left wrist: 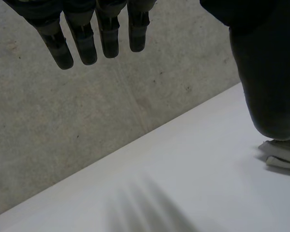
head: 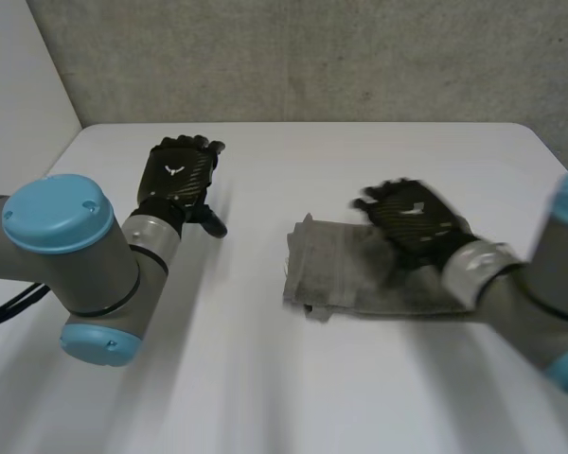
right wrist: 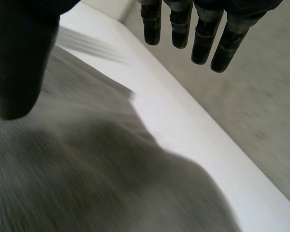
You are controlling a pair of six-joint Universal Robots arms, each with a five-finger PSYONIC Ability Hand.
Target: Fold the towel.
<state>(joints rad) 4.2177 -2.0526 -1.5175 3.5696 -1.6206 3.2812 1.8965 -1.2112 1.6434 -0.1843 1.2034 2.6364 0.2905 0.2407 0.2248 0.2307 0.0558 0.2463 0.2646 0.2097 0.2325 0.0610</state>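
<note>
- Head view: the grey towel (head: pixel 331 270) lay folded on the white table (head: pixel 293 378), in its right half, about midway between the far and near edges. The right hand (head: pixel 412 222) was over the towel's right part; it was not touching the cloth. The left hand (head: pixel 178 175) was well apart from the towel, over the table's left half and nearer the far edge, with nothing in it.
- Left wrist view: the left hand's fingers (left wrist: pixel 82 43) hung straight and loose, holding nothing. A corner of the towel (left wrist: pixel 282 153) showed just past the thumb (left wrist: pixel 268 72), and a concrete wall (left wrist: pixel 63 135) stood beyond the table's far edge.
- Right wrist view: the right hand's fingers (right wrist: pixel 203 34) were straight and set wide of the thumb (right wrist: pixel 19 58), gripping nothing, with the towel (right wrist: pixel 87 179) spread under the palm.
</note>
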